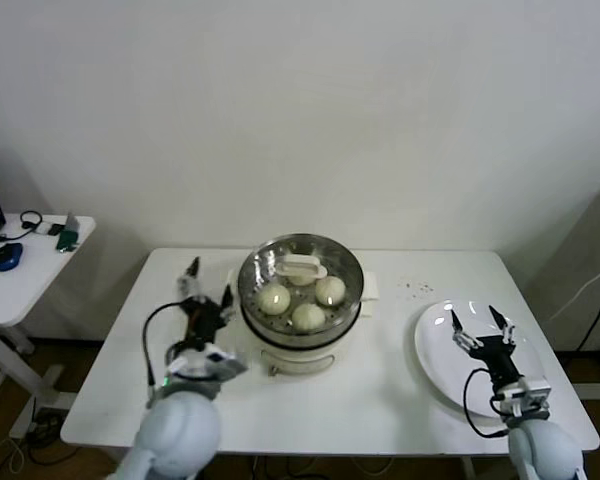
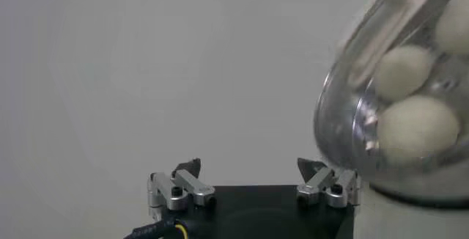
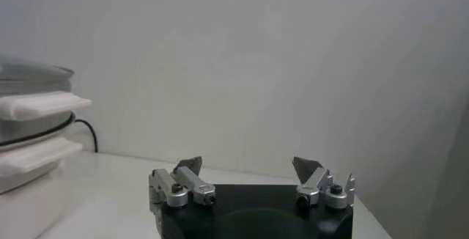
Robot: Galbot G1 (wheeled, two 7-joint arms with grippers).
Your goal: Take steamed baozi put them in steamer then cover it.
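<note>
The steamer (image 1: 352, 296) stands mid-table on its white pot base, with the clear glass cover (image 1: 335, 261) and its cream bar handle (image 1: 304, 268) on top. Three baozi (image 1: 308, 316) show through the glass; a fourth is hidden under the handle. My left gripper (image 1: 209, 283) is open and empty just left of the steamer. In the left wrist view my left gripper (image 2: 253, 167) sits beside the cover (image 2: 344, 105) and the baozi (image 2: 414, 127). My right gripper (image 1: 479, 327) is open and empty above the white plate; in the right wrist view it (image 3: 249, 166) faces the wall.
An empty white plate (image 1: 435, 350) lies at the table's right. The pot base's side handle (image 3: 37, 105) shows in the right wrist view. A side table (image 1: 40, 260) with a mouse and small items stands far left. The wall is close behind.
</note>
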